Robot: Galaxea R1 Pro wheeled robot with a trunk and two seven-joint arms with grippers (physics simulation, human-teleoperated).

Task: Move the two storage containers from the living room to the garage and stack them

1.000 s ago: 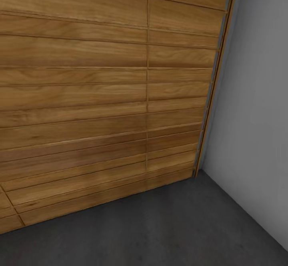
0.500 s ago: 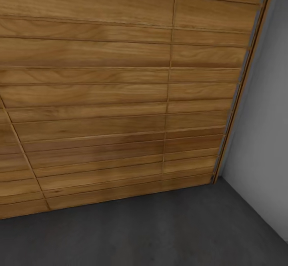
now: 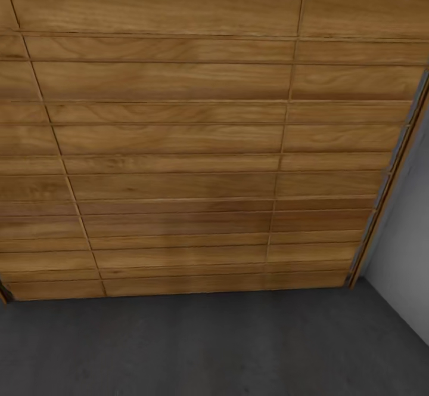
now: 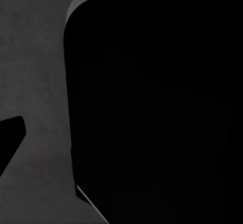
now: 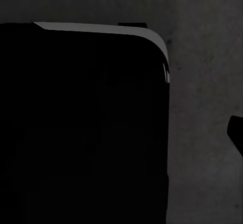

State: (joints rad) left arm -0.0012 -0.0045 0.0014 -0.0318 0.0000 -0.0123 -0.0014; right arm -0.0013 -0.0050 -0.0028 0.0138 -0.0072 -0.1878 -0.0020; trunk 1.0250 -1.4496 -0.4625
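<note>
Ahead of me one plank door (image 3: 179, 139) fills the upper frame, one strip of grey wall (image 3: 405, 277) at right, the floor (image 3: 202, 348) along the bottom. Each wrist view shows a black body (image 4: 152, 107) over concrete. Whether my grippers are open, and where the containers are, I cannot tell.

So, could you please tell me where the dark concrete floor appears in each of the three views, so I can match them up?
Head view: the floor runs along the bottom, below the wood-plank door and beside the pale grey wall at right.
Left wrist view: it shows as mottled grey beside a large black shape.
Right wrist view: mottled grey again, beside a similar black shape.
Shared landmark: the floor's mottled grey texture.
</note>
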